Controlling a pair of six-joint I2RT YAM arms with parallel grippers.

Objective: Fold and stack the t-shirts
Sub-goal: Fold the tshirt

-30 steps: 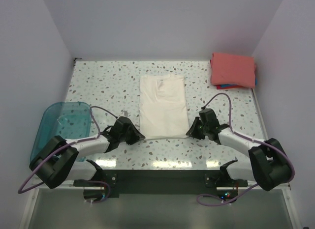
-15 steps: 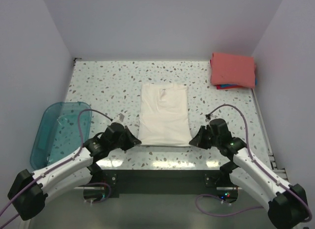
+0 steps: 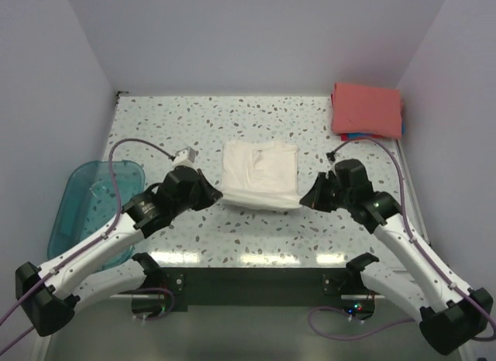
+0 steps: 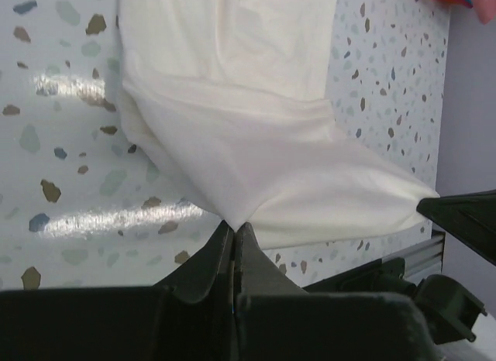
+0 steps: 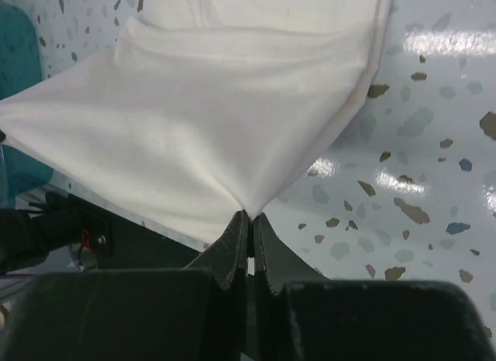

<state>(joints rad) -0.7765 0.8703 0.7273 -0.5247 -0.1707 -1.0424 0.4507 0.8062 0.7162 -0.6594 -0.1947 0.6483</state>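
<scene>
Forward and upward has gone the near hem of the cream-white t-shirt [image 3: 260, 171] at table centre; the hem is stretched taut, and the shirt's length runs away from the arms. The left gripper [image 3: 215, 195] and right gripper [image 3: 306, 198], arms angled inward, each pinch one hem corner tight. The coral-red shirt [image 3: 366, 109] lies folded at far right, and the teal tub [image 3: 81, 194] sits at the left edge.
</scene>
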